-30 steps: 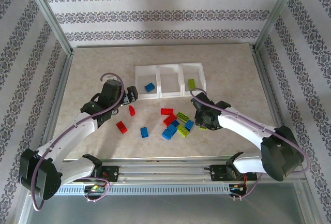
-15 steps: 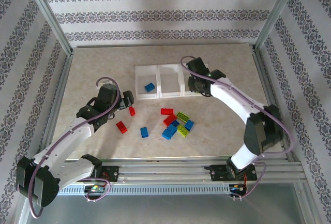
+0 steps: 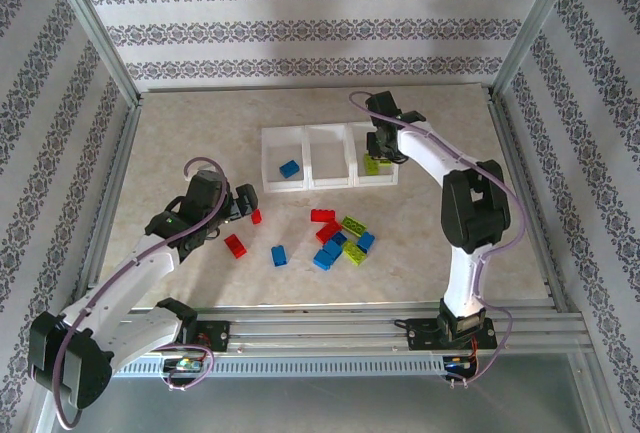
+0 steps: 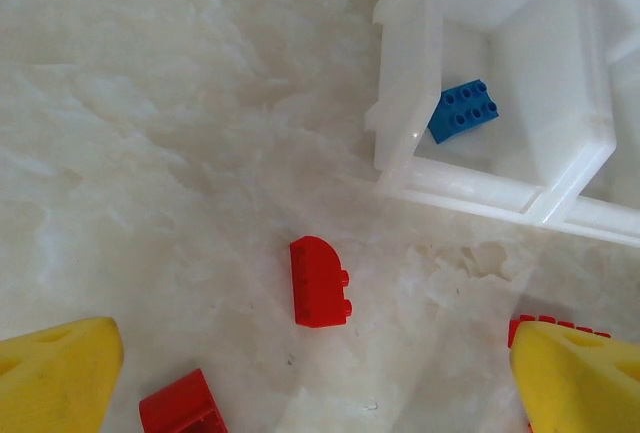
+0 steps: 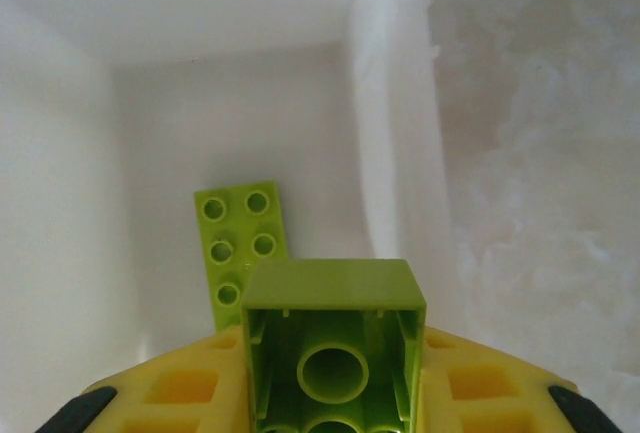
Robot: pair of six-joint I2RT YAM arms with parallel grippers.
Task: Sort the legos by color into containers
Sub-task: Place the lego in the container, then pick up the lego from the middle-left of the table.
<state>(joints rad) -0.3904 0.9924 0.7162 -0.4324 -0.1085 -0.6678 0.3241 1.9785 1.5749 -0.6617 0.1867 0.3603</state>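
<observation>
White-linked left arm and right arm, black joints, purple cables, yellow fingers

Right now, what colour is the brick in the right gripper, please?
The brick is lime green; the right wrist view shows it best.

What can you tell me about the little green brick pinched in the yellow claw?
The lime green brick looks like glossy plastic and is seen from its hollow underside: square walls around a round tube. The right end effector clamps it between its yellow fingers, one on each side. It hangs over the rightmost bin, whose white walls surround it, above a flat green brick lying studs-up on the bin floor.
</observation>
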